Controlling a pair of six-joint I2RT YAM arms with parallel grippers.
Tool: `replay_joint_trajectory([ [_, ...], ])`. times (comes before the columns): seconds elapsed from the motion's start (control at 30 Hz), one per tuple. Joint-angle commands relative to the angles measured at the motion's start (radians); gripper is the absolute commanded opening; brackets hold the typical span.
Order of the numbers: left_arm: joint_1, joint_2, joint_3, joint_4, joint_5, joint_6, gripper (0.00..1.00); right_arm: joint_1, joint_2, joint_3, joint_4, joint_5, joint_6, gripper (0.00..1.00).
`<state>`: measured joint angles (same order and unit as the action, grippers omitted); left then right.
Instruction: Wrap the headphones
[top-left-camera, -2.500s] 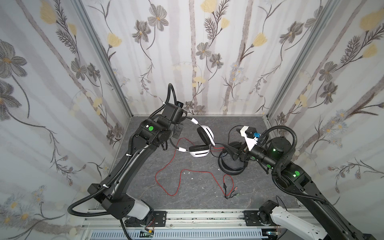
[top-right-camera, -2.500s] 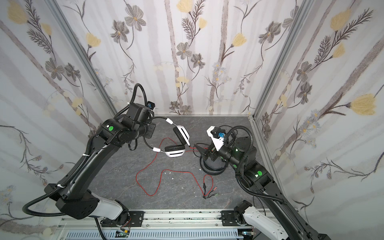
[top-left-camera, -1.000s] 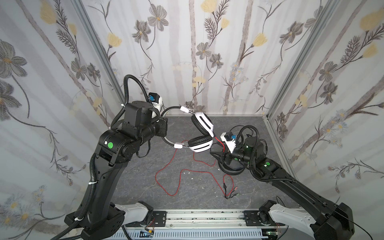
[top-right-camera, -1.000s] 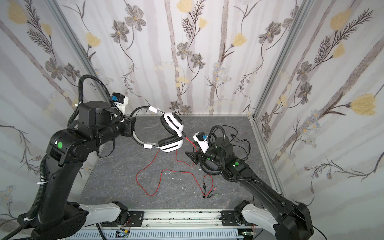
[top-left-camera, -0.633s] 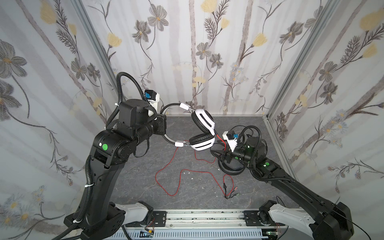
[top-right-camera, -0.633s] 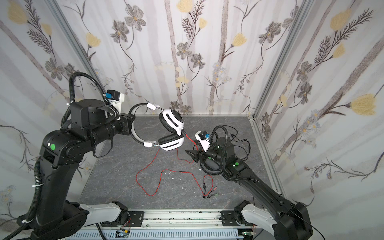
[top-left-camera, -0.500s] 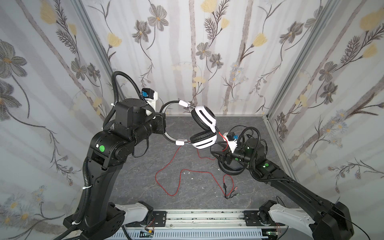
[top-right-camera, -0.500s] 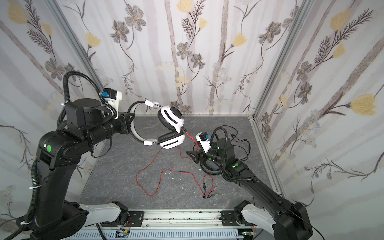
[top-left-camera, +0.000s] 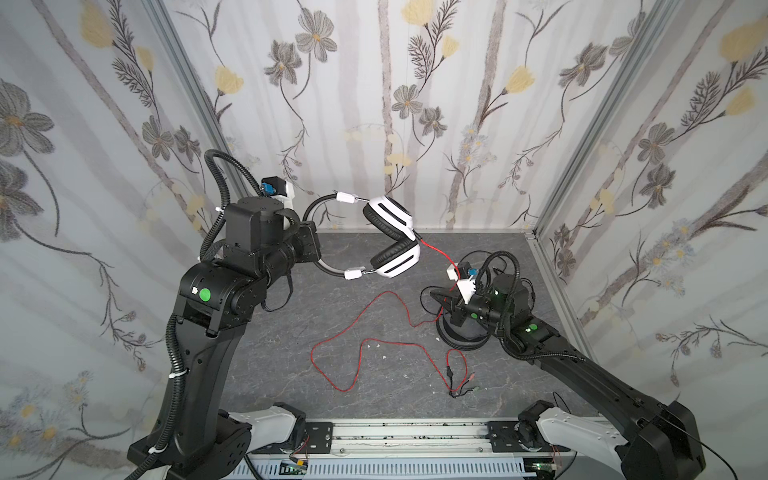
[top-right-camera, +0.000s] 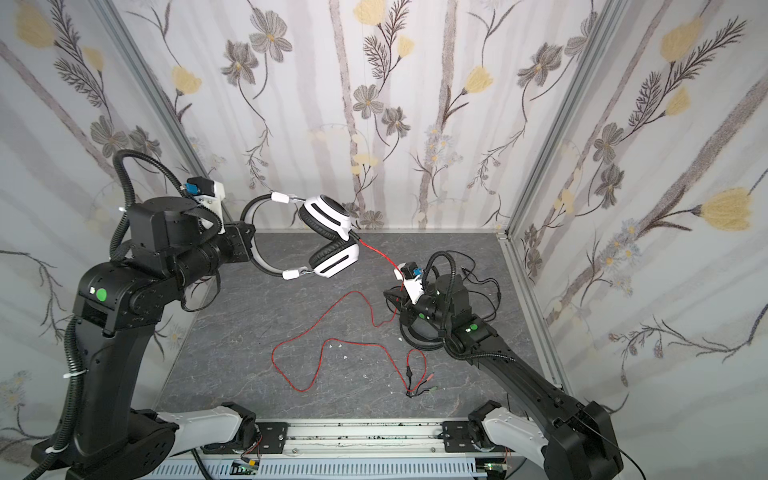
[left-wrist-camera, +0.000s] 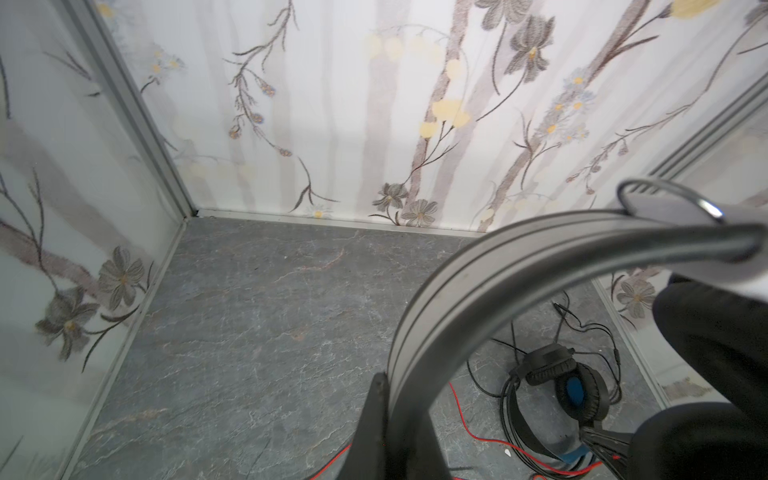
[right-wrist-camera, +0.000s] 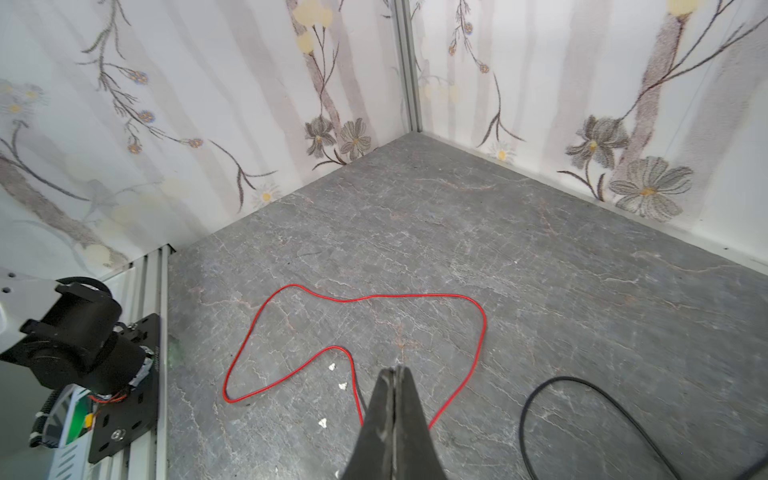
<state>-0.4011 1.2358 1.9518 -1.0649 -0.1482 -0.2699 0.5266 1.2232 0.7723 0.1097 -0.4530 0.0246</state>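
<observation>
The white headphones (top-left-camera: 390, 212) (top-right-camera: 328, 216) hang in the air above the back of the floor. My left gripper (top-left-camera: 314, 249) (left-wrist-camera: 390, 399) is shut on their grey headband (left-wrist-camera: 449, 299). Their red cord (top-left-camera: 436, 253) runs taut from the upper ear cup down into my right gripper (top-left-camera: 434, 294) (right-wrist-camera: 397, 370), which is shut on it; the rest lies in loops on the floor (right-wrist-camera: 415, 295). The pinch itself does not show in the right wrist view. The black headphones (top-left-camera: 461, 332) (left-wrist-camera: 577, 386), blue inside the ear pads, lie on the floor right under the right gripper.
The black headphones' cord (top-right-camera: 482, 282) (right-wrist-camera: 582, 386) sprawls toward the right wall. The red cord's plug end (top-left-camera: 453, 388) lies near the front rail (top-left-camera: 399, 432). Small white bits (top-left-camera: 376, 344) dot the grey floor. Flowered walls close in three sides.
My right gripper has closed from open around the red cord. The left arm has carried the white headphones slightly higher and farther left, and the cord to the ear cup now runs straight.
</observation>
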Motion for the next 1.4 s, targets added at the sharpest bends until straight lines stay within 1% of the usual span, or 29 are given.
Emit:
replay_joint_trajectory([
  [0.0, 0.024, -0.035, -0.068, 0.087, -0.052, -0.048, 0.0, 0.0, -0.018, 0.067, -0.136, 0.183, -0.096, 0.0],
  [0.1, 0.042, -0.055, -0.161, 0.112, -0.053, -0.026, 0.0, 0.006, -0.035, 0.136, -0.257, 0.322, -0.187, 0.0],
  [0.2, 0.042, -0.074, -0.257, 0.161, -0.044, 0.009, 0.0, 0.018, -0.054, 0.198, -0.326, 0.442, -0.242, 0.0],
  [0.33, 0.043, -0.102, -0.398, 0.249, -0.019, 0.071, 0.0, 0.083, -0.046, 0.302, -0.412, 0.556, -0.346, 0.0],
  [0.43, 0.042, -0.104, -0.469, 0.292, 0.014, 0.093, 0.0, 0.145, -0.026, 0.376, -0.47, 0.614, -0.41, 0.0],
  [0.5, 0.042, -0.104, -0.491, 0.309, 0.029, 0.095, 0.0, 0.187, -0.011, 0.413, -0.499, 0.64, -0.449, 0.0],
  [0.63, 0.042, -0.117, -0.582, 0.343, 0.049, 0.088, 0.0, 0.261, 0.017, 0.47, -0.539, 0.669, -0.514, 0.0],
  [0.73, 0.038, -0.132, -0.627, 0.36, 0.076, 0.084, 0.0, 0.295, 0.043, 0.51, -0.557, 0.674, -0.549, 0.0],
  [0.77, 0.038, -0.138, -0.64, 0.366, 0.086, 0.084, 0.0, 0.331, 0.053, 0.521, -0.562, 0.678, -0.554, 0.0],
  [0.8, 0.034, -0.143, -0.655, 0.375, 0.099, 0.084, 0.0, 0.343, 0.067, 0.535, -0.566, 0.681, -0.556, 0.0],
  [1.0, -0.006, -0.139, -0.702, 0.408, 0.167, 0.102, 0.0, 0.39, 0.137, 0.599, -0.58, 0.689, -0.546, 0.0],
  [1.23, -0.085, -0.098, -0.711, 0.403, 0.158, 0.119, 0.0, 0.408, 0.164, 0.607, -0.588, 0.71, -0.514, 0.0],
  [1.37, -0.107, -0.1, -0.733, 0.418, 0.158, 0.105, 0.0, 0.409, 0.182, 0.615, -0.586, 0.726, -0.503, 0.0],
])
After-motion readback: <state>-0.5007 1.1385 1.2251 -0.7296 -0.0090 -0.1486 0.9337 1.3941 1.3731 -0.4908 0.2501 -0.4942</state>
